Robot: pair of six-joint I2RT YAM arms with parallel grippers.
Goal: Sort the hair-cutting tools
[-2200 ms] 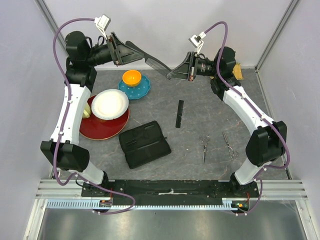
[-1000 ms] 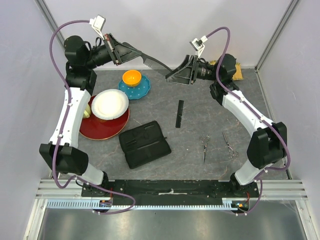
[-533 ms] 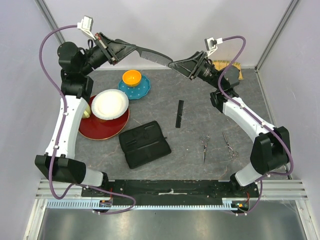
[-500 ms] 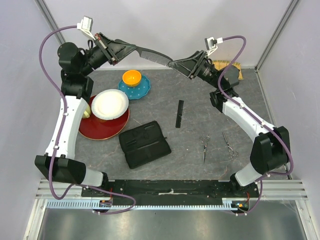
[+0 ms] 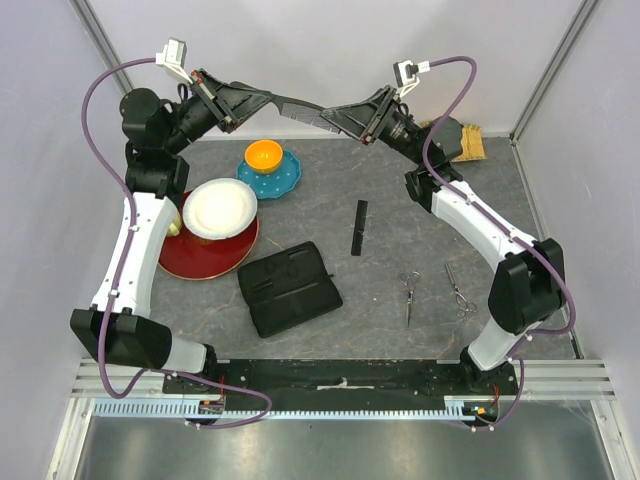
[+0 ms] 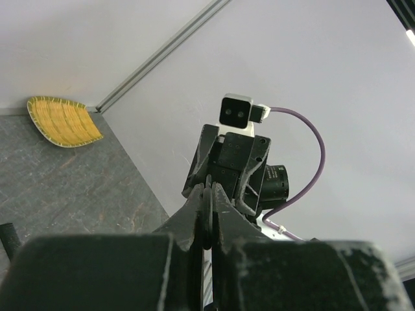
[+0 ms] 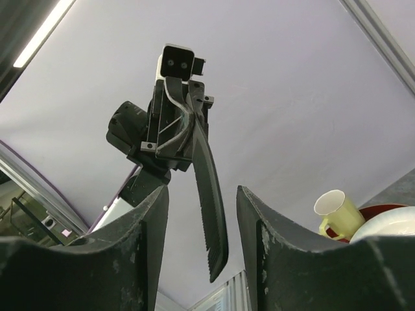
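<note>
- Nearest the arm bases, the left scissors (image 5: 409, 290) and the right scissors (image 5: 459, 290) lie flat on the grey table (image 5: 400, 200). They are side by side but apart, far below the right gripper (image 7: 201, 194) and back toward its arm's base.
- The black zip case (image 5: 290, 288) lies tilted on the table at about the same depth. It is low beneath the gap between the two grippers, nearer the left gripper's side.
- The plain comb (image 5: 358, 228) lies flat, running near to far. It is almost straight beneath the right gripper and well apart from both scissors.
- Below the left gripper (image 5: 262, 100) and out to its left, a red plate (image 5: 205, 262) carries a white plate (image 5: 218, 208). A yellow mug (image 5: 172, 224) sits at the red plate's left rim.
- Just past them, nearly under the left gripper, an orange bowl (image 5: 264, 155) sits in a blue dish (image 5: 285, 178).
- The left gripper is raised high over the table's far edge. It is clamped tight on the handle of the handled comb (image 7: 211, 220), which reaches from it across to the right gripper.
- The right gripper is at the same height, facing the left one. Its fingers are partly apart, one on each side of the comb's toothed end. A gap shows on both sides, so it grips nothing.
- Behind the right gripper's wrist, a woven mat (image 5: 468, 142) lies in the table's far corner.
</note>
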